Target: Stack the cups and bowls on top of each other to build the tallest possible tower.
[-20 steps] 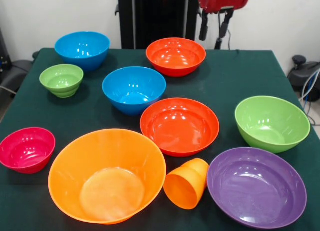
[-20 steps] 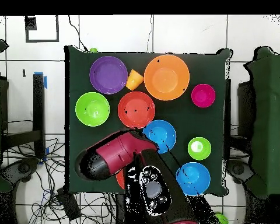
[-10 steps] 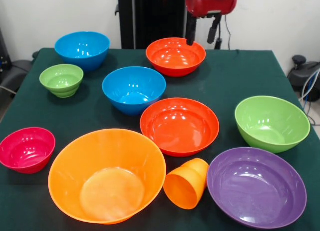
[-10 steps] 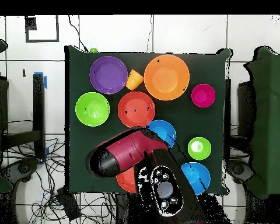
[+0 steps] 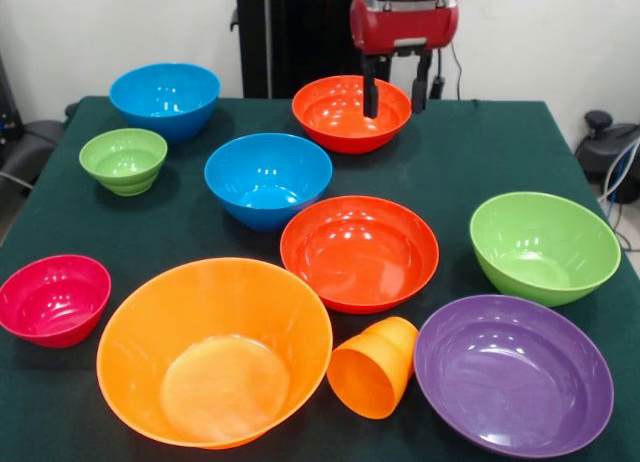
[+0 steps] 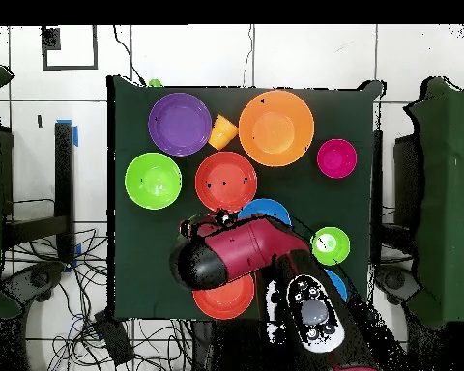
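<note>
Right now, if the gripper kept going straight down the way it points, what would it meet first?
Probably the nearer red-orange bowl, at its far rim: the open gripper hangs between the two red-orange bowls, clear of the far one. Depth is uncertain.

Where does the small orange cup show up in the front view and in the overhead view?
Front view: the small orange cup lies tipped on its side near the bottom edge, between the large orange bowl and the purple bowl.
Overhead view: the cup sits near the table's top edge, between the purple bowl and the large orange bowl.
Shared landmark: those two bowls flank it in both.
</note>
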